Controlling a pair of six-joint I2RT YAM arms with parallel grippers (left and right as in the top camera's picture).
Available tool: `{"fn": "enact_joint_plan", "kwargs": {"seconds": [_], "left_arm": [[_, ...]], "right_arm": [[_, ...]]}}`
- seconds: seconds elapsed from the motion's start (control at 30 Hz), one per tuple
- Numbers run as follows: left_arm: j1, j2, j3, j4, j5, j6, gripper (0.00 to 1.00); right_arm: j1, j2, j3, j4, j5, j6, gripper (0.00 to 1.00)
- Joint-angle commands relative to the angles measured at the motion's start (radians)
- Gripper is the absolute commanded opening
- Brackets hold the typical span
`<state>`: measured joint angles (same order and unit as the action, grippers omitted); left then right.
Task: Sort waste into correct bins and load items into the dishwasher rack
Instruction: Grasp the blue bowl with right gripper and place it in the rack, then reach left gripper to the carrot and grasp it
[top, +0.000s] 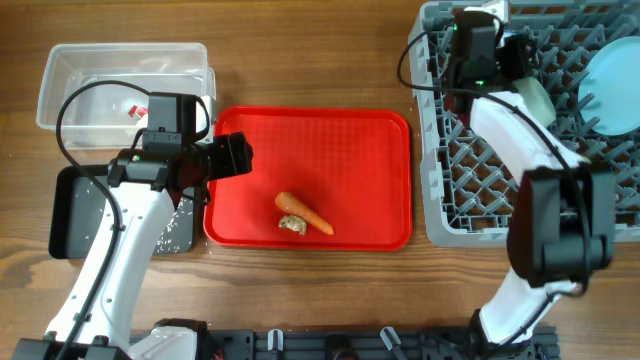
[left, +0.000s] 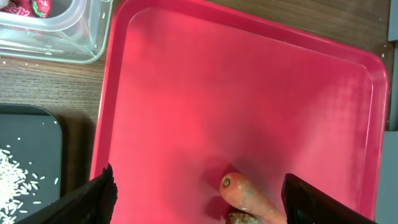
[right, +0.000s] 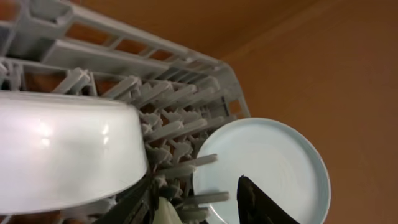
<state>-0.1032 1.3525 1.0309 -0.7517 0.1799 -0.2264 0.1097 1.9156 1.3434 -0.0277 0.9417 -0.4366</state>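
Observation:
The orange carrot and a small brown food scrap lie on the flat red tray. My left gripper is open over the tray's left part. In the left wrist view its fingers straddle bare tray, with the carrot and scrap near the right finger. The red wrapper lies in the clear tub. Rice lies in the black tray. My right gripper is open among the pegs of the grey rack, between a bowl and the plate.
A pale cream object sits by my right gripper's left finger; I cannot tell what it is. The plate stands at the rack's far right, and a pale bowl rests beside it. The tub and black tray border the red tray's left side.

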Motion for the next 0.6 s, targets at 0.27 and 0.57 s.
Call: {"fn": "enact_joint_plan", "kwargs": {"seconds": [0.27, 0.57], "left_arm": [[0.005, 0.005, 0.003, 0.001, 0.002, 0.001, 0.91], [0.005, 0.005, 0.003, -0.037, 0.032, -0.009, 0.89]], "right_arm": [[0.005, -0.283, -0.002, -0.485, -0.723, 0.211, 0.71], [0.039, -0.34, -0.009, -0.714, -1.387, 0.364, 0.72]]}}
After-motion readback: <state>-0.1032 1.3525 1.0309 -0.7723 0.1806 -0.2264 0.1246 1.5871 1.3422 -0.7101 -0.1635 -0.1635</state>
